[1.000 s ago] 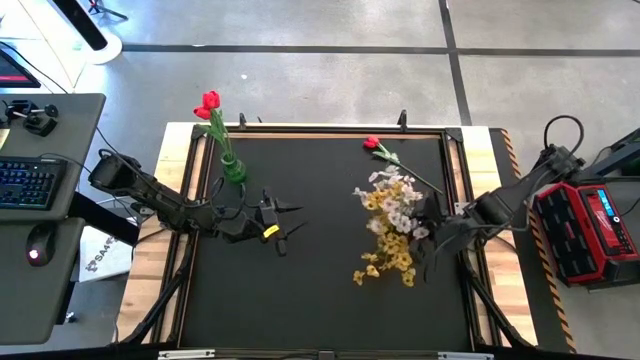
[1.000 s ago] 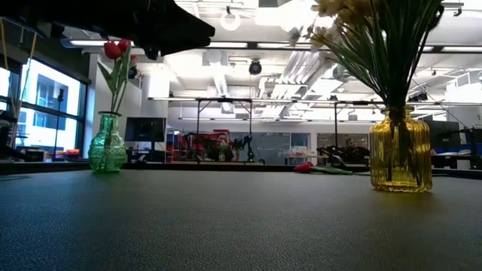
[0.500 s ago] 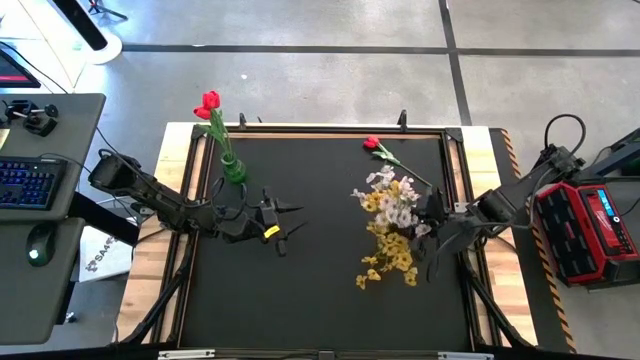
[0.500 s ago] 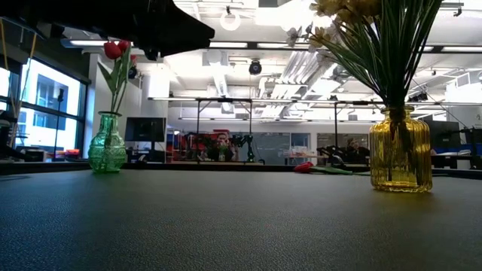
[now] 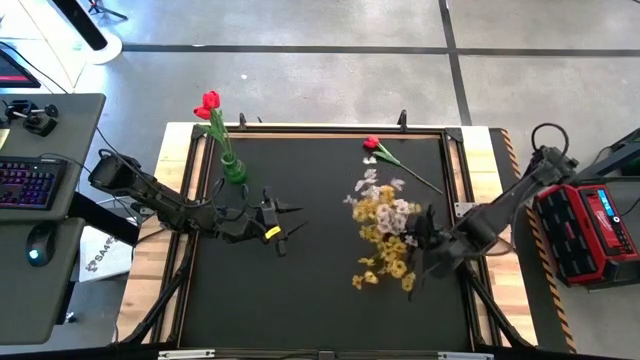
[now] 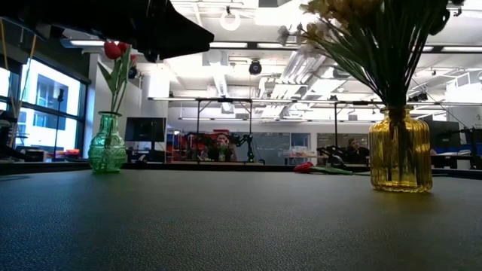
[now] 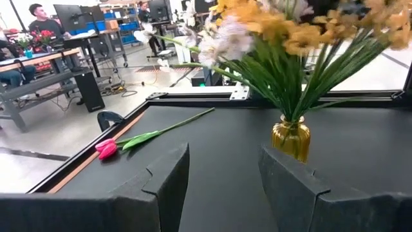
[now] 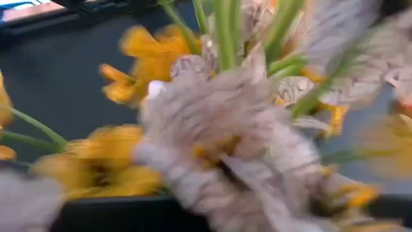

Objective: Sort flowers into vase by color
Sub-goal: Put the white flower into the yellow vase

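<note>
Red tulips (image 5: pixel 209 103), green vase (image 6: pixel 107 144) — yellow-and-whitish sprays (image 5: pixel 385 235), amber ribbed vase (image 6: pixel 400 150)

Grey concrete floor (image 5: pixel 330 80), apparently workshop benches (image 7: pixel 38 71) beyond.

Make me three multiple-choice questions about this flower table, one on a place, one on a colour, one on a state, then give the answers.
1. Where does the loose red tulip lie?
A. on the mat by the table's far edge
B. inside the green vase
C. under the left gripper

2. What colour is the vase holding the yellow and whitish sprays?
A. green
B. yellow
C. blue

3. How are the left gripper fingers?
A. clamped on a stem
B. apart, holding nothing
C. out of view

Answers: A, it lies flat there; B, amber-yellow glass; B, empty gap in its wrist view.
</note>
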Robot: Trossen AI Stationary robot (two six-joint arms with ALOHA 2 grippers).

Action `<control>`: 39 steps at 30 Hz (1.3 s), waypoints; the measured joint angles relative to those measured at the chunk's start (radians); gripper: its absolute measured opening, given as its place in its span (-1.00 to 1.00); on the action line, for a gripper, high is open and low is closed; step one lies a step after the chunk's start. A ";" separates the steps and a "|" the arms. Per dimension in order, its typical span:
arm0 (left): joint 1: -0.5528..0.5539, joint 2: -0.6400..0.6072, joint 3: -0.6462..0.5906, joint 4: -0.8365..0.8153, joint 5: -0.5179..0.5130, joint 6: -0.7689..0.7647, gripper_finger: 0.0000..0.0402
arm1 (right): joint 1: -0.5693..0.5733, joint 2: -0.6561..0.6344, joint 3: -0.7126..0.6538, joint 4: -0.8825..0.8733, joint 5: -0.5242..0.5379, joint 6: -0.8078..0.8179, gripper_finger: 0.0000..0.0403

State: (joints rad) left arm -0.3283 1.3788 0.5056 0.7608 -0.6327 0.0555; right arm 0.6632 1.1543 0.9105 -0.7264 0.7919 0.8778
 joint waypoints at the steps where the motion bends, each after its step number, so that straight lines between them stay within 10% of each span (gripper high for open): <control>1: 0.000 0.000 0.000 0.000 0.000 0.000 -0.13 | 0.005 0.017 -0.004 0.005 0.010 0.010 -0.94; 14: 0.000 0.000 0.000 -0.002 -0.003 0.000 -0.13 | 0.032 0.065 -0.008 -0.005 0.016 -0.007 -0.92; 29: 0.000 0.000 0.000 -0.006 -0.003 0.000 -0.13 | 0.032 -0.105 -0.010 -0.004 -0.004 -0.048 0.20; 39: 0.000 -0.001 0.000 -0.013 -0.011 0.000 -0.13 | 0.032 -0.188 -0.010 0.033 -0.005 -0.110 0.25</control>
State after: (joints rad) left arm -0.3281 1.3781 0.5056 0.7474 -0.6437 0.0559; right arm 0.6949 0.9666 0.9001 -0.6930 0.7872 0.7681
